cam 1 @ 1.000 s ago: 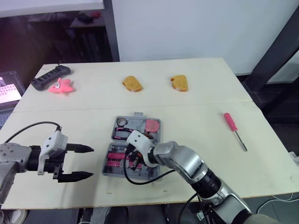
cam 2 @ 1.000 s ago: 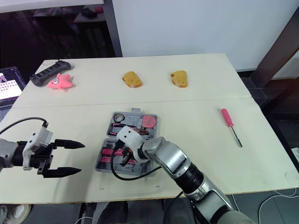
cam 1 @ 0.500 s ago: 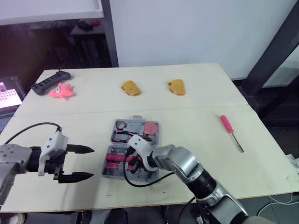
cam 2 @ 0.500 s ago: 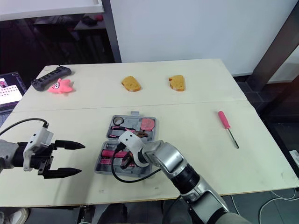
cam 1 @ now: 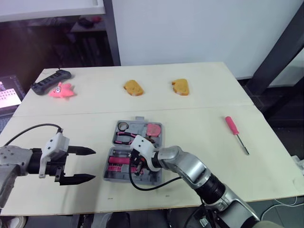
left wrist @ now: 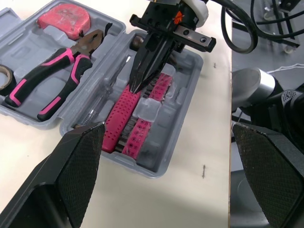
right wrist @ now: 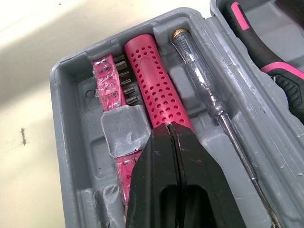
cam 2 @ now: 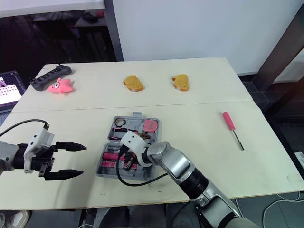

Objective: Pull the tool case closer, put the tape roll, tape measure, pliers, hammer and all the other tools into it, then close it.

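Plainly, the packing is most of the way done. The tool case [right wrist: 66, 142] lies open on the counter [cam 1: 199, 95], near its near edge, with its lid half on the far side.

The right tool [left wrist: 136, 85] reaches down into the near half of the case. Its two black fingers are pressed together, and their tip rests on the pink perforated handle of the hammer [right wrist: 152, 80]. It grips nothing. I judge the fingers are closed to make one firm point that pushes the handle down into its moulded slot.

Just beside the handle, a bit strip [right wrist: 110, 80] lies on one side and a clear tester screwdriver [right wrist: 199, 76] on the other, both seated. In the far half sit the pliers [left wrist: 61, 76], the red tape measure [left wrist: 64, 16] and the tape roll [cam 1: 123, 125].

The left tool [cam 1: 91, 165] hovers over bare counter just left of the case, with its fingers wide apart and holding nothing. It looks placed to steady the case or swing the lid.

A pink screwdriver [cam 1: 236, 133] lies loose on the counter, well apart to the right of the case. It has to go in before closing.
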### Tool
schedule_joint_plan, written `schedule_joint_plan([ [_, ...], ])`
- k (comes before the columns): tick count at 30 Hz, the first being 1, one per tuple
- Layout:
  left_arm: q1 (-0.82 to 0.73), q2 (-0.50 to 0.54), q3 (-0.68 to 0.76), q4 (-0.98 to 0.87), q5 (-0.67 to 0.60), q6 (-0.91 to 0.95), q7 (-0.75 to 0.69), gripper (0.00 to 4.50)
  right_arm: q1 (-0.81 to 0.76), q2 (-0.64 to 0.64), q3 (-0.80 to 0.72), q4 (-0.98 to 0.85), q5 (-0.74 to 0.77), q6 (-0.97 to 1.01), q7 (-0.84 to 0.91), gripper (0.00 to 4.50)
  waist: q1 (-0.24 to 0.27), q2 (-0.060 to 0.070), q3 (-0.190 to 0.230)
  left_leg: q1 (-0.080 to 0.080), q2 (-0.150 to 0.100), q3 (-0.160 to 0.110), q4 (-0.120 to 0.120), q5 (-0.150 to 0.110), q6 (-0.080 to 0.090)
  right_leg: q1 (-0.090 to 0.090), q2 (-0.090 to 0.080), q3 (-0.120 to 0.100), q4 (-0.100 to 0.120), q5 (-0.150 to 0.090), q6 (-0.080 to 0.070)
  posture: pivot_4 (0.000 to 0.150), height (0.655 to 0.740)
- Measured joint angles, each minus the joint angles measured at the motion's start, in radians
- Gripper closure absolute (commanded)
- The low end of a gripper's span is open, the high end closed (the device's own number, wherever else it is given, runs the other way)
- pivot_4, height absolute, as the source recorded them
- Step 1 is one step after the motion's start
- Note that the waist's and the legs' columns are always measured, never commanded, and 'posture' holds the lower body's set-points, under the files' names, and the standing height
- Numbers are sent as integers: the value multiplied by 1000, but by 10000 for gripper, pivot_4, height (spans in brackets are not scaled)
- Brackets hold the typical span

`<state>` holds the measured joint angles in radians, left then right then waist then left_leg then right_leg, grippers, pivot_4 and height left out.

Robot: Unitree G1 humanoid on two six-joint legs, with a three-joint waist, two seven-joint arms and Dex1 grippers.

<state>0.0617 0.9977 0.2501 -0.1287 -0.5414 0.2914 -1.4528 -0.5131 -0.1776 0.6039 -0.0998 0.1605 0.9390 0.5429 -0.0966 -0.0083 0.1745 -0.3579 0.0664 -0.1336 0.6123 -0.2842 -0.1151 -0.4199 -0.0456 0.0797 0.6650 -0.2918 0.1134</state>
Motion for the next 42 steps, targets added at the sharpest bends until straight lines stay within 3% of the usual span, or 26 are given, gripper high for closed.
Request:
schedule_joint_plan([
  [14,3,0,0,-1,0,3,0,0,-11,33,-22,22,1,107,-15,44893,1,0,-1,3,0,0,0,0,0,4,0,0,-1,0,-1,1500,7400],
  [24,15,0,4,-14,-4,5,12,0,-9,35,0,73,-4,82,-16,44893,1,4,-17,21,0,1,-3,-4,7,22,-1,0,-5,-10,-2,1500,7400],
  [32,11,0,8,-10,-4,4,17,0,7,35,8,84,-13,32,-11,44893,-1,6,-25,21,0,1,-4,-4,7,22,0,0,-6,-10,-2,1500,7400],
  [38,8,-1,9,23,-4,1,22,0,83,-18,-29,-16,-10,-63,11,44893,4,2,-15,14,0,1,-4,-4,7,14,-1,0,-6,-8,-5,1500,7400],
  [42,4,-27,30,87,-3,-25,42,0,119,-85,-172,-224,34,-142,37,44893,4,2,1,-7,0,0,0,-3,4,-4,0,0,-3,-3,0,1500,7400],
])
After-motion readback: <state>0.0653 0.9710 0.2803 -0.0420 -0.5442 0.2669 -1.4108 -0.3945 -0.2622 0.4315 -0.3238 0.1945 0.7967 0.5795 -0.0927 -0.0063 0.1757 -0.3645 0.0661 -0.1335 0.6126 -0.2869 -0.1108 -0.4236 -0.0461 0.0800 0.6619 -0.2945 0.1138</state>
